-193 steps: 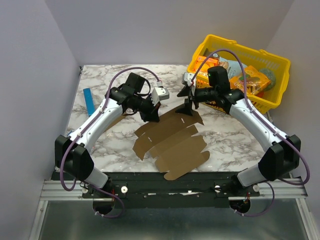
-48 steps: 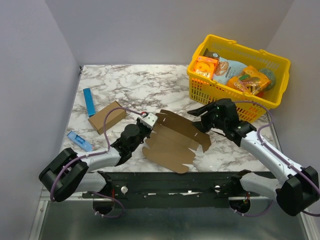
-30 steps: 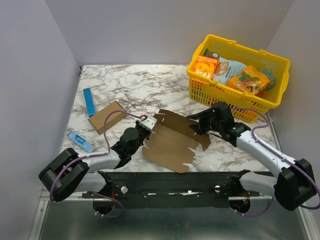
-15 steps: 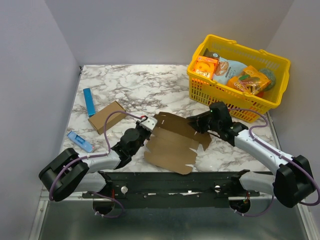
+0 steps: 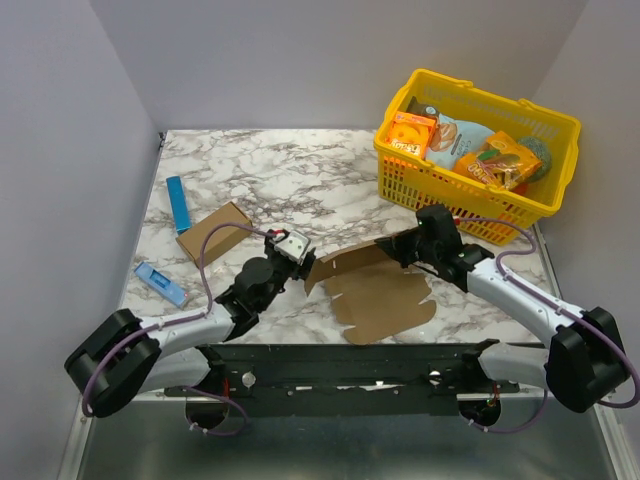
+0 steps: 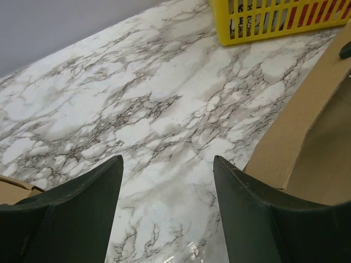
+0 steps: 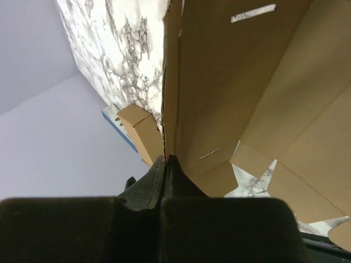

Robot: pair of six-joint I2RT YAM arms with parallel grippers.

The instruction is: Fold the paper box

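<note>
The paper box [image 5: 385,295] is a flat brown die-cut sheet lying on the marble near the front edge, its far-left panel [image 5: 345,262] lifted off the table. My right gripper [image 5: 393,247] is shut on that panel's far edge. In the right wrist view its fingers [image 7: 166,160] pinch the thin cardboard edge of the paper box [image 7: 247,82]. My left gripper [image 5: 300,256] stands open just left of the sheet, holding nothing. In the left wrist view only marble shows in the left gripper [image 6: 167,160], and the paper box [image 6: 307,137] rises at the right.
A yellow basket [image 5: 400,180] with orange snack boxes stands at the back right. Left of the sheet lie another small brown carton [image 5: 213,233], a blue stick [image 5: 178,203] and a blue packet [image 5: 159,283].
My left gripper opened and let go of the sheet's left edge. My right gripper shut on the far edge. The sheet shifted right and its far-left panel lifted.
</note>
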